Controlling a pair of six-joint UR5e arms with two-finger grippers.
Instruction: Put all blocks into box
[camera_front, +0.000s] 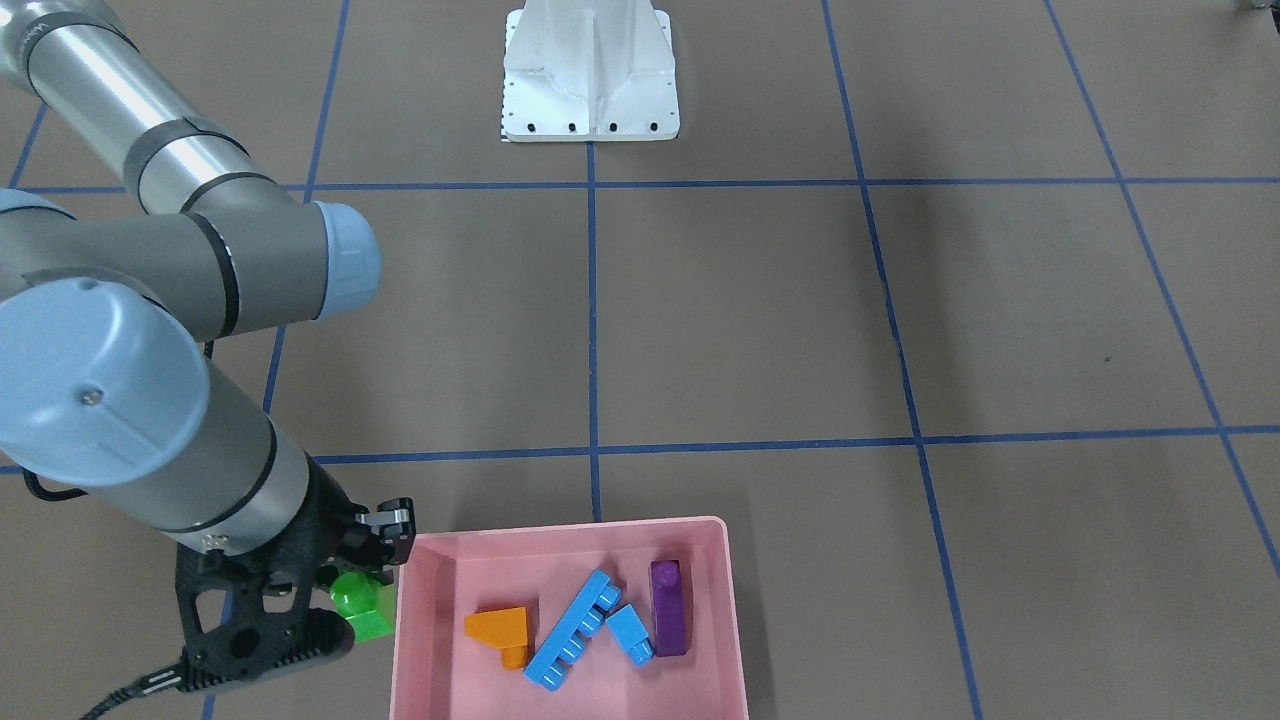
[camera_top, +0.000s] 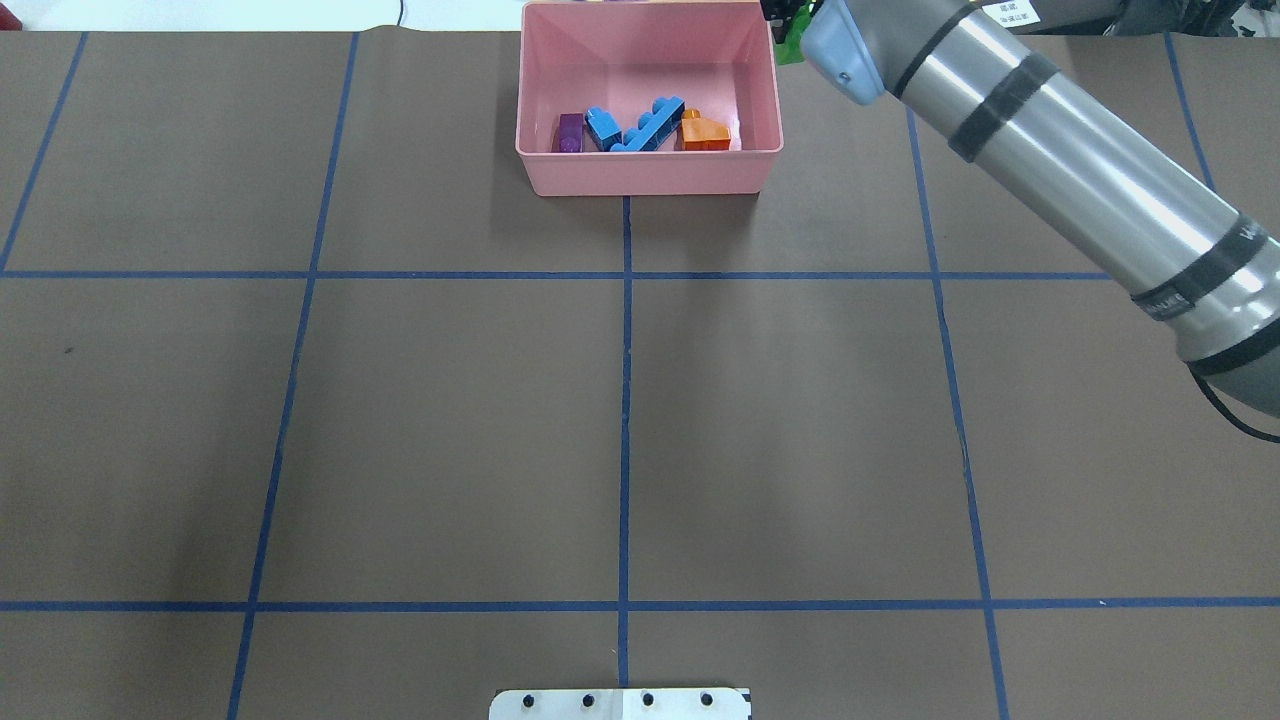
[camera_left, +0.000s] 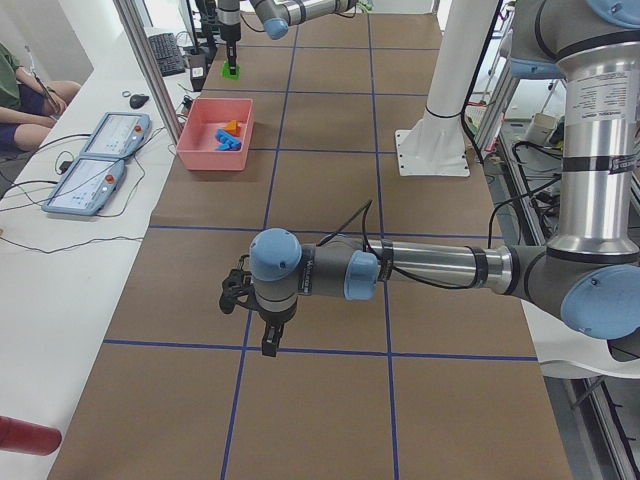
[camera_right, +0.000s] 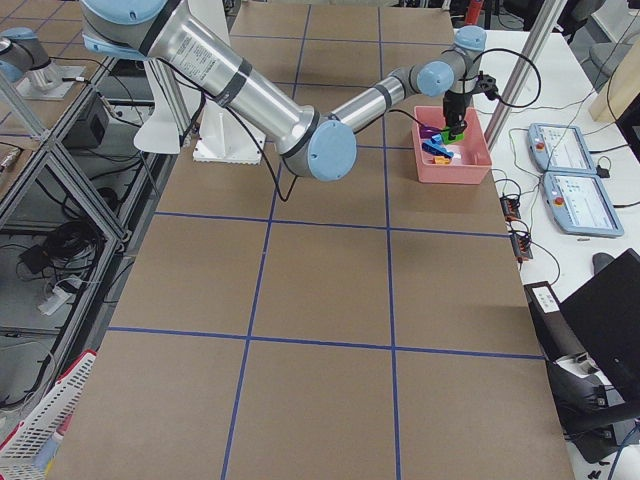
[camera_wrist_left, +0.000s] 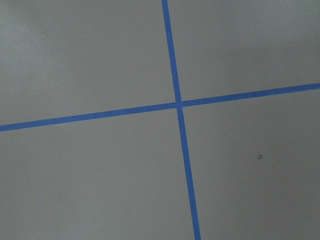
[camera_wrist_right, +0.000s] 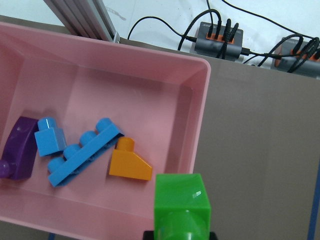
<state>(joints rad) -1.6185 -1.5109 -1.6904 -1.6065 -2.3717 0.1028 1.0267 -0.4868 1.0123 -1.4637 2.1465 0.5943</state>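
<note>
The pink box (camera_front: 570, 530) holds the orange sloped block (camera_front: 503, 632), the long blue bar (camera_front: 572, 642), the small blue cube (camera_front: 630, 633) and the purple bar (camera_front: 668, 607). My right gripper (camera_front: 365, 590) is shut on the small green block (camera_front: 360, 605), just outside the box's side wall. In the right wrist view the green block (camera_wrist_right: 182, 207) hangs at the box's rim (camera_wrist_right: 200, 125), with the other blocks inside. My left gripper (camera_left: 268, 345) hovers low over the mid table, far from the box (camera_left: 205, 150); I cannot tell if it is open or shut.
The white metal base (camera_front: 590, 80) stands at the robot's side of the table. Blue tape lines cross the brown table. Cable hubs (camera_wrist_right: 217, 37) lie beyond the box. Two tablets (camera_left: 100, 160) and a seated person (camera_left: 20, 90) are at the side bench.
</note>
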